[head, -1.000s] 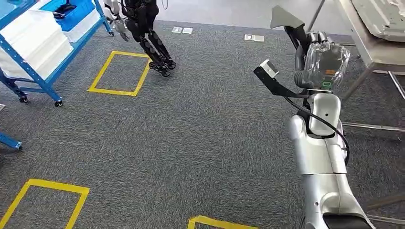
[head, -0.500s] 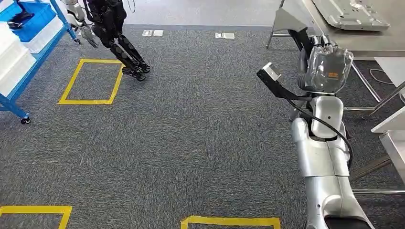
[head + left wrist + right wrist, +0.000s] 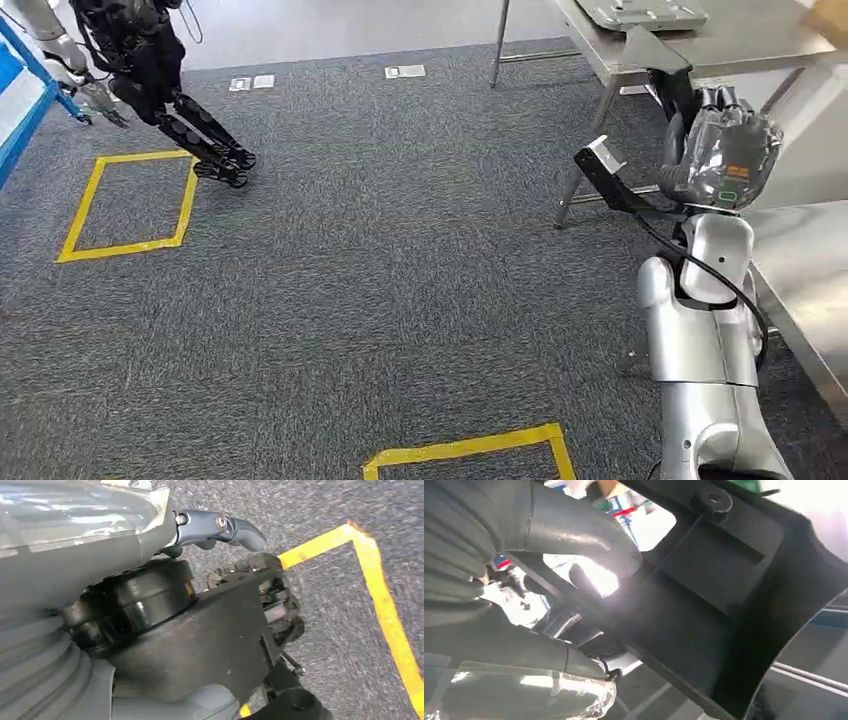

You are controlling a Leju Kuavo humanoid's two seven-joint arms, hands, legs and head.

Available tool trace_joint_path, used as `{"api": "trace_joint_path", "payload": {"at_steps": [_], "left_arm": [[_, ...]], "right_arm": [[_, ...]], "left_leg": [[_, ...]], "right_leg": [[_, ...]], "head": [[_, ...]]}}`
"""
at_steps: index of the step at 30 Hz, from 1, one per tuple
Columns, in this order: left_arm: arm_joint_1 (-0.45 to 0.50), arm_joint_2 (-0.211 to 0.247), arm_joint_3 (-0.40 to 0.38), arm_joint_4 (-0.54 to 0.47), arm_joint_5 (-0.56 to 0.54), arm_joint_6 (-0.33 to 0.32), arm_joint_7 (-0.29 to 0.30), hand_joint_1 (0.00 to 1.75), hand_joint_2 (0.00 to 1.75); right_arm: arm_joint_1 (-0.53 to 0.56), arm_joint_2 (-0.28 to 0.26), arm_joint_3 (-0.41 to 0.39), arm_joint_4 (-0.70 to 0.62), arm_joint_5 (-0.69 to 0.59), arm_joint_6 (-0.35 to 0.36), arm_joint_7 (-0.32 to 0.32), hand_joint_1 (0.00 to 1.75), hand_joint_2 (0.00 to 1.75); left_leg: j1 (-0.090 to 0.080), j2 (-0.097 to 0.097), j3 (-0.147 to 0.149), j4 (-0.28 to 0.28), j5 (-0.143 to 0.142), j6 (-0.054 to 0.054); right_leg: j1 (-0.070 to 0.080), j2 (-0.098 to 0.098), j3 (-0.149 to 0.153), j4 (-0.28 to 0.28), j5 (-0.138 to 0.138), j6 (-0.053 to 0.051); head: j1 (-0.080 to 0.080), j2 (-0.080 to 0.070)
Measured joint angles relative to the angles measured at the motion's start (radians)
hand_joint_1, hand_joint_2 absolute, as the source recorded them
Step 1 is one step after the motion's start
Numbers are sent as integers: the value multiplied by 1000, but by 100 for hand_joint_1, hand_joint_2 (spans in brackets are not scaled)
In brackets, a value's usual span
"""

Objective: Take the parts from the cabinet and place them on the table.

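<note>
The right robot hand (image 3: pixel 722 150) grips a dark part (image 3: pixel 719 605), raised just short of the desk (image 3: pixel 740 45). The left robot hand (image 3: pixel 125 610) holds nothing. Best to clear the edge before lowering.

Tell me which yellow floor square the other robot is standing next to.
The far-left yellow square: the black-legged robot has its feet just beyond its far right corner. The other square lies near the picture's bottom edge.

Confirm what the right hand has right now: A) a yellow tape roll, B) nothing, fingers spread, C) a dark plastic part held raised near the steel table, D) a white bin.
C: the right hand grips a dark plastic part, held up beside the steel table; the right wrist view shows the fingers wrapped on it.
</note>
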Motion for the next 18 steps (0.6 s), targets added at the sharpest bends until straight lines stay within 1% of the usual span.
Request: {"api": "trace_joint_path", "payload": {"at_steps": [1,2,3,4,5,6,7,8,9,10,11,12,14,15,16,17,18], "left_arm": [[-2,0,1,0,0,1,-4,0,175],[-1,-3,2,0,0,5,-11,0,175],[0,-5,2,0,0,13,-16,0,175],[-1,-5,2,0,1,20,-17,0,175],[-2,-5,4,0,6,23,-17,0,175],[-1,-5,7,0,15,25,-19,0,175],[0,-5,9,0,21,28,-21,0,175],[1,-5,11,0,25,29,-25,0,175],[0,-5,16,0,31,32,-28,0,175],[0,-5,21,0,35,36,-32,0,175],[0,-5,24,0,38,40,-33,0,175],[0,-5,26,0,43,42,-35,0,175],[3,-6,32,0,52,46,-42,0,175],[3,-8,36,0,55,50,-45,0,175],[0,-9,41,0,57,52,-47,0,175],[1,-10,44,0,59,55,-51,0,175],[4,-12,50,0,67,61,-51,0,175]], "right_arm": [[2,0,-2,-5,0,-1,-2,175,175],[2,-1,-5,-8,0,-1,-2,175,175],[2,-1,-5,-8,1,-1,-3,175,175],[4,-1,-5,-8,1,-1,-5,175,175],[6,-1,-5,-7,1,-1,-9,175,175],[7,-1,-5,-4,1,-1,-13,175,175],[6,-1,-5,-1,1,-2,-16,175,175],[3,-1,-5,2,1,-2,-18,175,175],[-2,-1,-5,5,2,-2,-19,175,175],[-11,0,-4,8,2,-1,-19,175,175],[-22,-1,-3,11,3,1,-19,175,175],[-34,-3,-3,17,4,2,-19,175,175],[-54,-11,-3,25,5,13,-18,175,175],[-64,-18,-3,28,5,17,-18,175,175],[-75,-26,-2,31,6,18,-18,175,175],[-95,-34,-1,36,6,23,-17,175,175],[-115,-35,-1,43,7,24,-17,175,175]], "left_leg": [[5,-45,-7,23,-22,-7],[7,-83,-29,81,-62,-10],[9,-103,-66,167,-108,-13],[10,-114,-107,252,-144,-14],[10,-118,-143,322,-164,-13],[10,-120,-152,336,-155,-10],[10,-122,-141,305,-126,-6],[10,-128,-102,220,-73,-1],[10,-141,-62,134,-28,3],[13,-190,-23,49,10,7],[14,-221,-12,22,0,7],[11,-205,-14,20,2,6],[0,-186,-14,20,5,13],[4,-174,-13,9,13,22],[8,-162,-12,1,22,29],[6,-154,-14,0,24,35],[4,-139,-16,0,24,36]], "right_leg": [[-5,13,0,-1,1,-6],[-6,21,-1,-1,2,-10],[-5,31,-2,-1,3,-17],[-3,43,-3,0,4,-18],[-1,58,-5,0,6,-20],[1,72,-5,0,6,-20],[2,84,-5,1,6,-20],[2,100,-3,2,7,-20],[2,110,-3,4,7,-20],[-1,120,-5,6,7,-19],[8,129,-10,11,8,-15],[3,140,-17,10,12,-9],[-8,161,-22,4,21,4],[-6,169,-29,4,24,10],[-5,121,-43,22,13,6],[1,73,-65,64,-16,2],[1,54,-100,143,-53,-2]], "head": [[-2,0],[-5,0],[-6,0],[-5,0],[-6,0],[-6,0],[-6,0],[-5,0],[-6,0],[-5,0],[-5,0],[-4,0],[-6,0],[-4,0],[-5,0],[0,0],[3,0]]}}
